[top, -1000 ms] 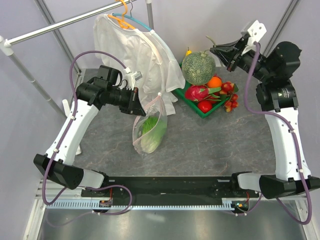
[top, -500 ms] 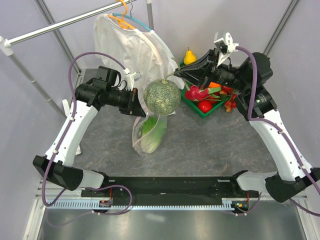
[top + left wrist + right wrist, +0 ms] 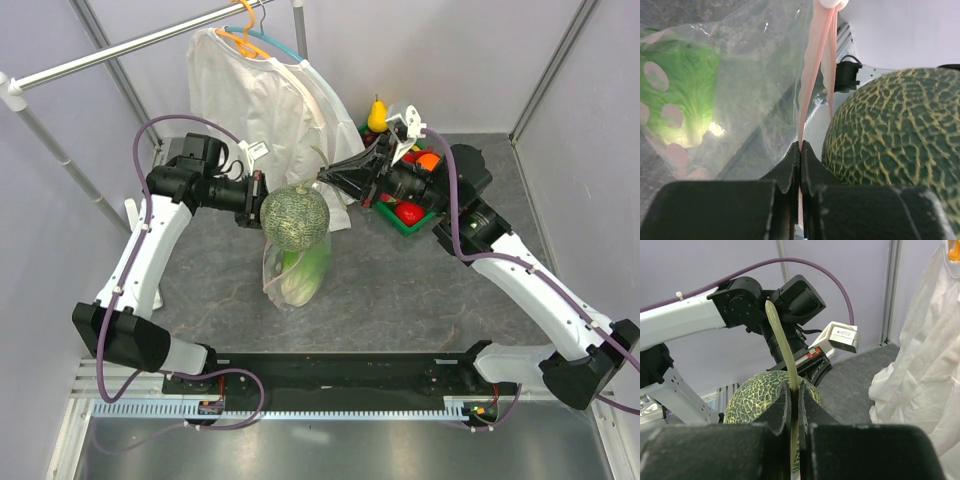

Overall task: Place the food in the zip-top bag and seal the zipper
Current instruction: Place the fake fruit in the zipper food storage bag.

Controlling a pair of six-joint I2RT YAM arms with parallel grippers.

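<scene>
L gripper (image 3: 800,146): fingers pressed together, pinching the pink zipper (image 3: 813,75) of the zip-top bag (image 3: 747,70) near one end; strip runs away from the fingertips to a small white tab (image 3: 834,3) at the far end. Bag hangs from that pinch w/ its bottom on the grey table (image 3: 430,290), and the leafy green lettuce (image 3: 677,95) sits inside, low down, seen thru the dotted clear plastic. R gripper (image 3: 794,390): jaws closed tight on the melon's pale green stem (image 3: 781,342), which sticks up past the fingertips. Netted melon (image 3: 295,216) hangs below that grip, right over the bag mouth and just beside the L fingers & zipper; can't tell if its underside is inside the mouth, as it hides the opening in the top view. R arm reaches across toward the L one, so the two grippers are near each other above the bag. Behind the R arm: green tray (image 3: 393,222) w/ the rest of the food, partly hidden, incl. an orange (image 3: 430,160), a red piece (image 3: 408,212) & a yellow pear (image 3: 377,113) at the far side. White shirt (image 3: 250,100) hangs on a hanger (image 3: 245,40) at the back, beside the melon.
</scene>
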